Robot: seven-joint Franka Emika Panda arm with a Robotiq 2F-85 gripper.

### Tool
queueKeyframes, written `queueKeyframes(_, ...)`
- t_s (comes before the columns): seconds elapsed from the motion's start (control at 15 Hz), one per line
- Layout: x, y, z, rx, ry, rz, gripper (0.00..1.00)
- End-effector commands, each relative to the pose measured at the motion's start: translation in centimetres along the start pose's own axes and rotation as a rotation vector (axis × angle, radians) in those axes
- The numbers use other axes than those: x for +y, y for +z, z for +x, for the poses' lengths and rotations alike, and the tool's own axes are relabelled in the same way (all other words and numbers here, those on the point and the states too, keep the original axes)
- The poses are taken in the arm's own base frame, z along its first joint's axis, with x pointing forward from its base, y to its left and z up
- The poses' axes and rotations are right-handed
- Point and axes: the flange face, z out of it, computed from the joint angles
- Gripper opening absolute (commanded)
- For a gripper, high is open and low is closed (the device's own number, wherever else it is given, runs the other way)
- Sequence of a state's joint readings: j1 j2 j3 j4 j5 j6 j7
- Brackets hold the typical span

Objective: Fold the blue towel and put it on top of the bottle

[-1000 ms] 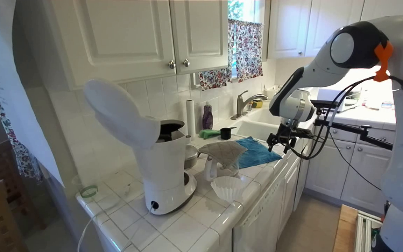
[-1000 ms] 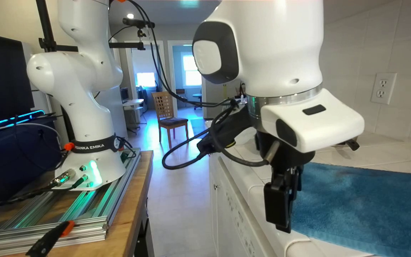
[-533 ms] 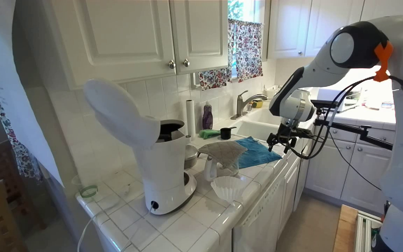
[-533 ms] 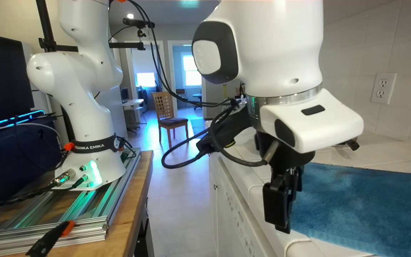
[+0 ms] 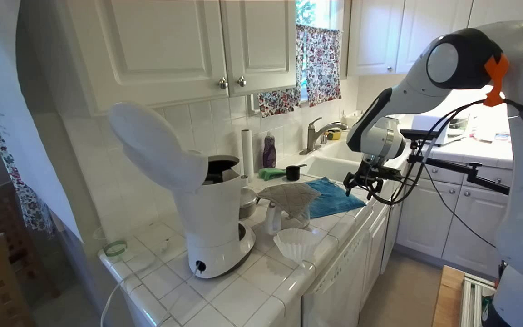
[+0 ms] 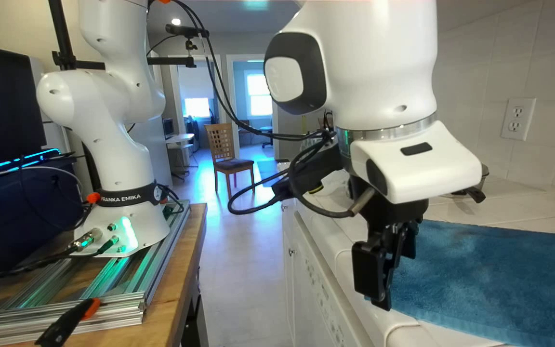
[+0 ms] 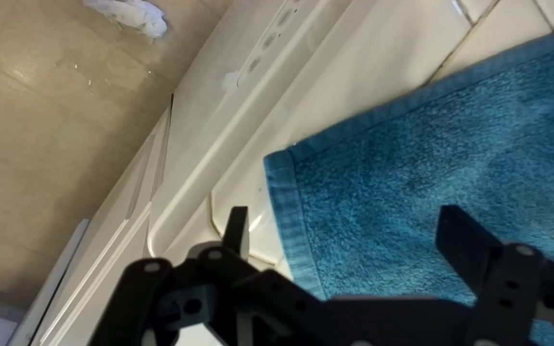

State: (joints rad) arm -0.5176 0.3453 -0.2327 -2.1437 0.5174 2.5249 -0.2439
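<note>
The blue towel lies spread out on the white tiled counter, its near corner close to the front edge in the wrist view. Just over that side of the towel hangs my gripper, fingers wide apart and nothing between them. Seen from the wrist, the left finger is over bare tile beyond the hem, while the right finger is over the cloth. A purple bottle stands upright against the back wall, in an exterior view only.
A grey quilted pot holder rests on a glass carafe beside the towel. Nearby are a paper filter, a tall white coffee maker, a black cup and a green item. The sink lies behind the towel.
My gripper has turned a little and shifted slightly, with its far finger now showing more. The towel and the bottle have stayed put.
</note>
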Motion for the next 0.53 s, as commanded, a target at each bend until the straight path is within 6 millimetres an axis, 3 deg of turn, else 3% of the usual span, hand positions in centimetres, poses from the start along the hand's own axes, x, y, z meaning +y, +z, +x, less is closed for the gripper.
queueKeyframes(0.0, -0.71, 1.5, -0.11, 0.003, 0.044, -0.013, 1.0)
queueKeyframes(0.2, -0.95, 2.25, -0.7, -0.01, 0.061, -0.016, 1.0)
queueKeyframes(0.47, -0.63, 1.68, -0.96, 0.018, 0.098, -0.014, 1.0)
